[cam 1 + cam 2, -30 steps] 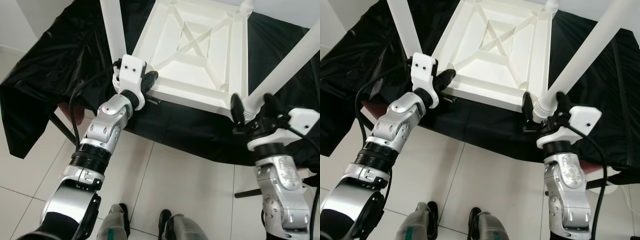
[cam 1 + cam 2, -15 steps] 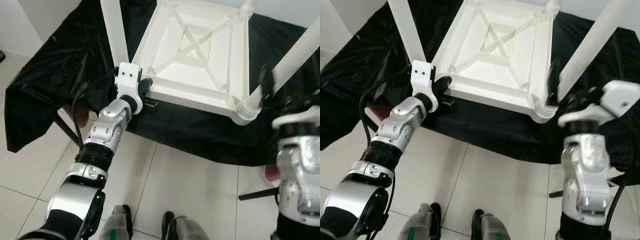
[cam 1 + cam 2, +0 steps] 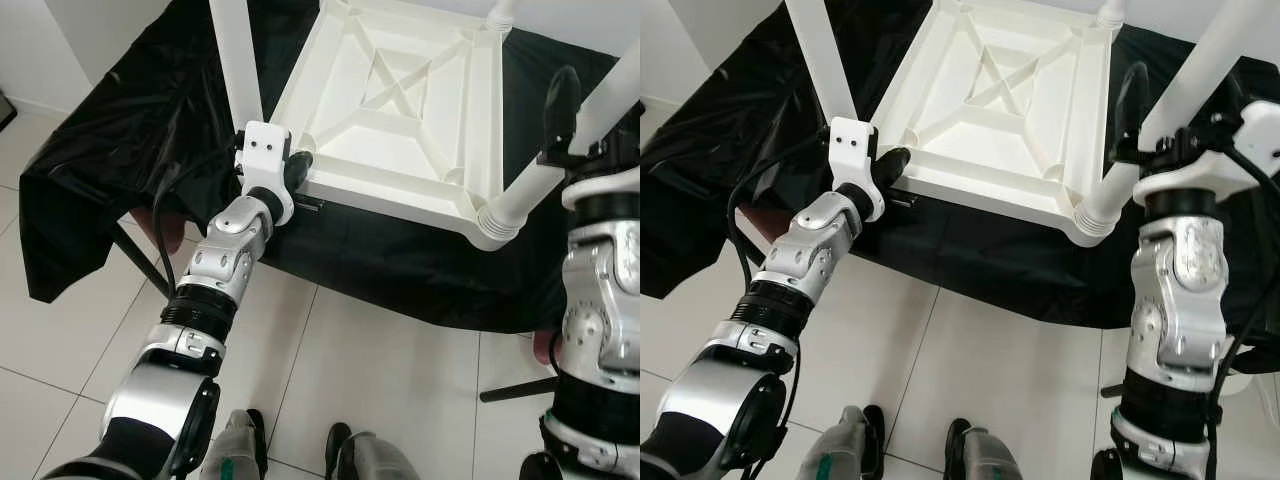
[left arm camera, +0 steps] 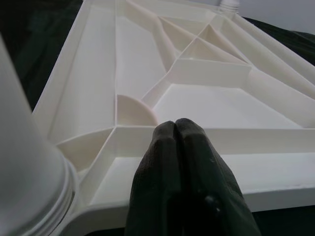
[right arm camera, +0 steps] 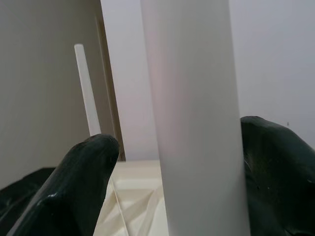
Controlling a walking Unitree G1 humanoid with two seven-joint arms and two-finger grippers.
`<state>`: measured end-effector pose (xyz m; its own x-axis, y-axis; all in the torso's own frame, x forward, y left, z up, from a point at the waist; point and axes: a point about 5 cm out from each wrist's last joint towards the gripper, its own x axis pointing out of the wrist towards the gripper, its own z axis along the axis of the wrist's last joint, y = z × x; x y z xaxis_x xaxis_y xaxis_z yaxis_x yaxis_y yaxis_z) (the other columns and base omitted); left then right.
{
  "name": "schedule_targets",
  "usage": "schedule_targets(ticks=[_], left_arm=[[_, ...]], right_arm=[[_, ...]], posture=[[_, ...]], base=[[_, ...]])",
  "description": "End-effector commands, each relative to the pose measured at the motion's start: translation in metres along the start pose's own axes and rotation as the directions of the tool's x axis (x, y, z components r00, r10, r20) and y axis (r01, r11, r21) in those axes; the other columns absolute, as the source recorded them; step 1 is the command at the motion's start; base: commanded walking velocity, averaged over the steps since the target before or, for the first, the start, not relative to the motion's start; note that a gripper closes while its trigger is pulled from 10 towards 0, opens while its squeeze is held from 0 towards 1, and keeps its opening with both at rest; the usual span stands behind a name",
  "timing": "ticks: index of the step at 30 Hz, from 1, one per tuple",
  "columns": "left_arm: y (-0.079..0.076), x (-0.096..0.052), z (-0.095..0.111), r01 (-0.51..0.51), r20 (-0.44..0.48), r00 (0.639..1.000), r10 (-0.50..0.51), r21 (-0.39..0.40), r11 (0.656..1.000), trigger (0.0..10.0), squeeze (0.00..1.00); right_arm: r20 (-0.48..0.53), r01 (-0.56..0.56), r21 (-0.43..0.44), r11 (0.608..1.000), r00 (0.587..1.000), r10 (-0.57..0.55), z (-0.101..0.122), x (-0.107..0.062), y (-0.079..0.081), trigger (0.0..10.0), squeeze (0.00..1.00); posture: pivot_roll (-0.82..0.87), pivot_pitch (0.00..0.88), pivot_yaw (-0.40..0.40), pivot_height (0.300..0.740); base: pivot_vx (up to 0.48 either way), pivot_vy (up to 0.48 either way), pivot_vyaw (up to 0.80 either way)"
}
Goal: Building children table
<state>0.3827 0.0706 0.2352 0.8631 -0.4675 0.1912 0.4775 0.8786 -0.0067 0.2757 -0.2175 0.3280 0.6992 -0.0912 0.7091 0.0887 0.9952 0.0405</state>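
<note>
The white children's table lies upside down on a black cloth, its ribbed underside facing up. White legs stand up from its corners. My left gripper is shut, its fingertips together over the rim beside the near left leg. My right gripper is raised beside the near right leg. That leg stands between its two fingers; one black finger is a small gap away from it, so the gripper is open.
The black cloth drapes over a low stand and hangs toward the light tiled floor. A black stand foot sticks out at the right. My own feet are at the bottom edge.
My right gripper has climbed from the base of the near right leg to higher up along it. The left gripper stays at the near left corner. The head view shifted slightly.
</note>
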Motion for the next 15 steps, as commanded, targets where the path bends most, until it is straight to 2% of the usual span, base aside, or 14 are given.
schedule_targets(ticks=[1,10,15], left_arm=[[-0.007,0.001,-0.005,0.066,-0.02,0.998,-0.065,0.035,0.997,10.0,0.0],[-0.007,0.004,-0.01,0.05,-0.053,0.997,-0.047,0.043,0.998,10.0,0.0],[-0.005,0.01,-0.011,-0.023,-0.072,0.997,0.027,0.052,0.998,10.0,0.0]], right_arm=[[0.044,0.001,-0.01,1.0,0.999,-0.001,0.006,0.006,-0.003,10.0,0.0],[0.133,-0.011,0.019,1.0,0.991,0.008,0.017,0.032,0.0,10.0,0.0],[0.173,-0.037,0.029,0.999,0.984,0.032,0.024,0.045,0.004,10.0,0.0]], posture=[[0.09,0.214,-0.018,0.74],[0.09,0.218,-0.017,0.74],[0.09,0.222,-0.025,0.74]], base=[[0.0,0.0,0.0],[0.0,0.0,0.0],[0.0,0.0,0.0]])
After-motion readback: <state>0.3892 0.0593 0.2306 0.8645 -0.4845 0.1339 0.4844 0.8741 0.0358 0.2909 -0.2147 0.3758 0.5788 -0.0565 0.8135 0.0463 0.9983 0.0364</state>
